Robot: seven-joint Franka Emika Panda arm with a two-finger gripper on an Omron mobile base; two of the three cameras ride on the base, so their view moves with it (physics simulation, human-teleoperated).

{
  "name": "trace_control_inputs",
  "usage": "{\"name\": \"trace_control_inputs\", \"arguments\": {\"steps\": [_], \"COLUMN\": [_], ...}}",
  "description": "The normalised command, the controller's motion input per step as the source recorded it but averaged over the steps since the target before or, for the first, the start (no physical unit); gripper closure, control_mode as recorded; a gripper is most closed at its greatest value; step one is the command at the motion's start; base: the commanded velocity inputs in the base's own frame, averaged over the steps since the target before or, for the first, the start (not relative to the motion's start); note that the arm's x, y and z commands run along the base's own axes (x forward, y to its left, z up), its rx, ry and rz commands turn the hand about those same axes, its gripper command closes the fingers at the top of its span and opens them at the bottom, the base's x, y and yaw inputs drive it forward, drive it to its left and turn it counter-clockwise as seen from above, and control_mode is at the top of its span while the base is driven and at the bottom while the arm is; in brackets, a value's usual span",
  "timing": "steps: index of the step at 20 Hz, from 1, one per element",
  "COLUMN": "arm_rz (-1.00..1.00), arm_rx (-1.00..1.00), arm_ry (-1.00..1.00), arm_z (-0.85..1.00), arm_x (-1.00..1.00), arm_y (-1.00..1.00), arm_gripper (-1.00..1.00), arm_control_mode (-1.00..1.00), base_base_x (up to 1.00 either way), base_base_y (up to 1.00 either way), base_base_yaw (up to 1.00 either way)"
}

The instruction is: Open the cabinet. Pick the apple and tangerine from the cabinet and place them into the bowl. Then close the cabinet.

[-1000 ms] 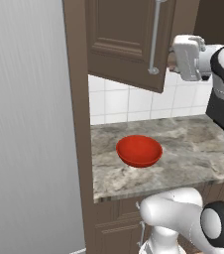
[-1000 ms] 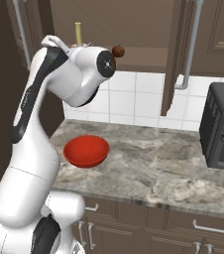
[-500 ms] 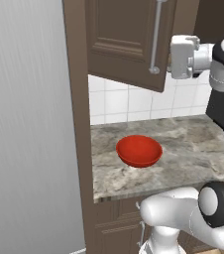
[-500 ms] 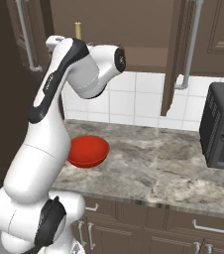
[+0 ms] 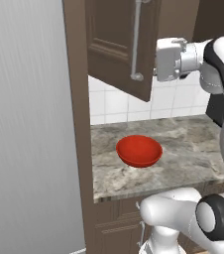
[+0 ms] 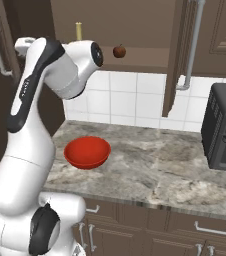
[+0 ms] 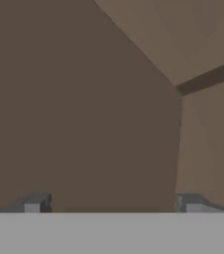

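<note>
The cabinet (image 6: 135, 30) stands open, its right door (image 6: 179, 55) and its left door (image 5: 121, 44) both swung out. On its shelf rests the small dark red apple (image 6: 119, 51), untouched. The tangerine is hidden from me. Down on the counter sits the glossy red bowl (image 5: 139, 150) (image 6: 87, 151), with nothing in it. My gripper (image 7: 111, 203) is open, its two fingertips (image 7: 34, 202) wide apart with nothing between them, facing bare brown cabinet walls. The white wrist (image 5: 171, 59) is level with the left door's lower edge, just right of it.
A thin yellowish upright object (image 6: 78, 31) stands on the shelf left of the apple. A dark oven (image 6: 225, 125) sits at the counter's right end. The marble counter (image 6: 150, 165) runs between bowl and oven. A tall grey panel (image 5: 29, 124) is on the left.
My arm has swung and the hand has shifted left, pushing the left door further open. The apple and the bowl have not moved.
</note>
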Motion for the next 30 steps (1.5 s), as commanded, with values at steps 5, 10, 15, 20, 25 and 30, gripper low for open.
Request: {"name": "trace_control_inputs", "arguments": {"steps": [5, 10, 15, 20, 25, 30], "arm_rz": [0.00, 0.00, 0.02, 0.00, -0.01, -0.21], "arm_rx": [0.00, 0.08, 0.23, 0.01, -0.10, -0.34], "arm_ry": [0.00, 0.05, -0.05, -0.10, -0.07, -0.04], "arm_z": [-0.02, -0.03, 0.22, 0.19, 0.17, 0.12], "arm_x": [-0.03, 0.09, -0.01, -0.11, -0.26, -0.30], "arm_y": [0.92, 0.18, -0.91, -0.80, -0.18, 0.25], "arm_gripper": [-1.00, -1.00, -1.00, -1.00, -1.00, -1.00], "arm_control_mode": [-1.00, -1.00, -1.00, -1.00, -1.00, -1.00], "base_base_x": [0.00, 0.00, 0.00, 0.00, 0.00, 0.00], "base_base_y": [0.00, 0.00, 0.00, 0.00, 0.00, 0.00], "base_base_yaw": [0.00, 0.00, 0.00, 0.00, 0.00, 0.00]}}
